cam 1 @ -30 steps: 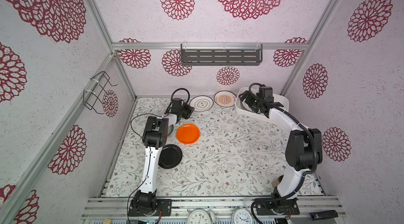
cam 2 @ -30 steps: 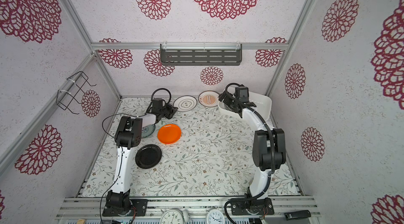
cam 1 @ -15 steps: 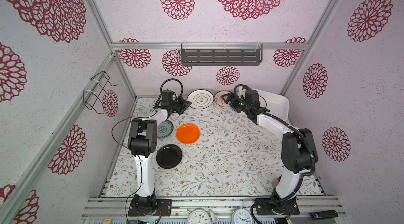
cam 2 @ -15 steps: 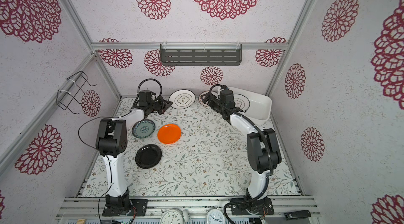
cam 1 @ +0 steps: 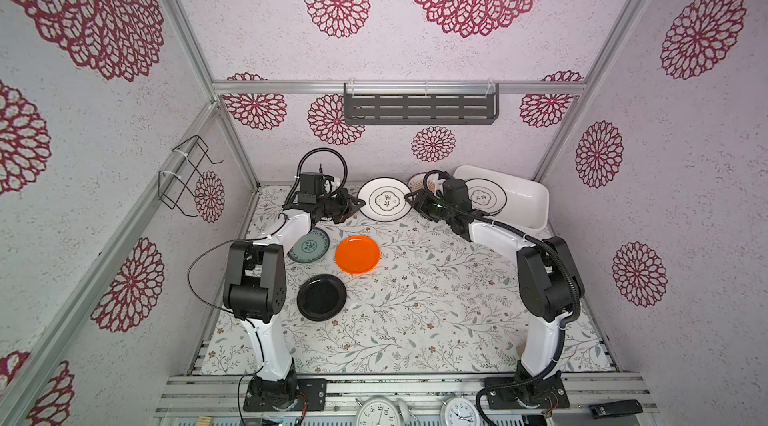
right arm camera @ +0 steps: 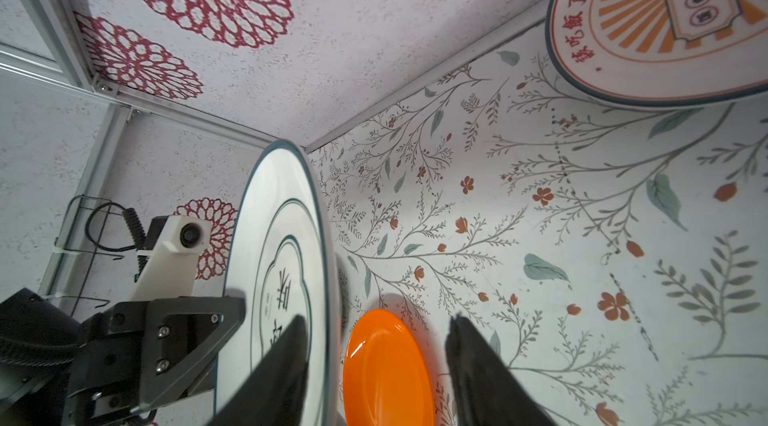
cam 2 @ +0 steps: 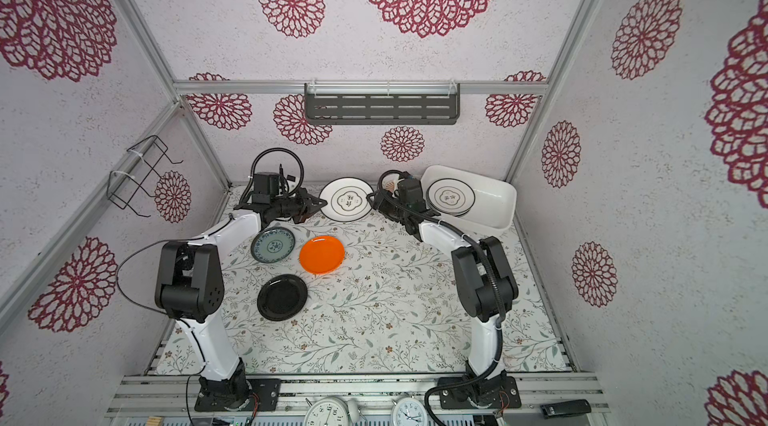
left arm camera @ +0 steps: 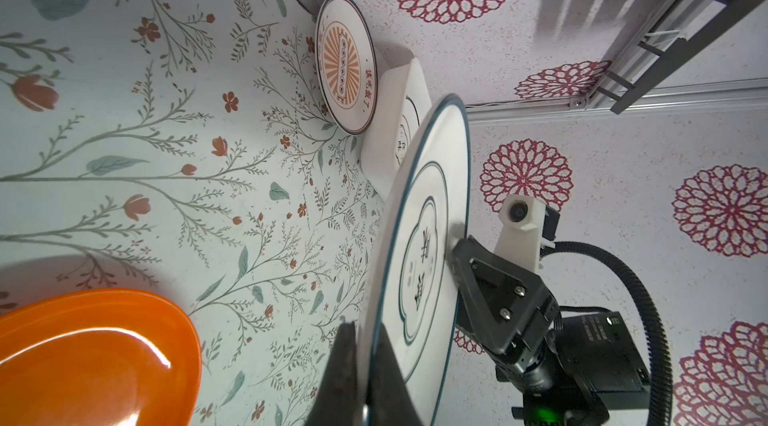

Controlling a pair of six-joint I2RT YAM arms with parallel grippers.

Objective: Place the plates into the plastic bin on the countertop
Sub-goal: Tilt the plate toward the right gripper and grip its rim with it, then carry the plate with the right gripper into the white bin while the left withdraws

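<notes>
My left gripper (cam 1: 356,204) (left arm camera: 365,332) is shut on the left rim of a white ringed plate (cam 1: 384,199) (left arm camera: 419,236), held on edge above the countertop (cam 1: 436,299) near the back wall. My right gripper (cam 1: 409,199) (right arm camera: 376,322) stands open astride the plate's opposite rim, one finger over its face, the other well clear of its back. The plastic bin (cam 1: 523,195) at the back right holds ringed plates (cam 1: 484,197). A sunburst plate (left arm camera: 345,74) lies beside the bin. Teal (cam 1: 309,244), orange (cam 1: 357,254) and black (cam 1: 321,297) plates lie at centre left.
A dark slotted shelf (cam 1: 419,108) hangs on the back wall above the held plate. A wire rack (cam 1: 187,176) sticks out from the left wall. Two clocks (cam 1: 376,411) sit past the front rail. The right arm's elbow (cam 1: 544,278) stands over the right side.
The left gripper raised the ringed plate off the countertop onto its edge. The right gripper left the bin, swung left to the plate's far rim, and its jaws narrowed.
</notes>
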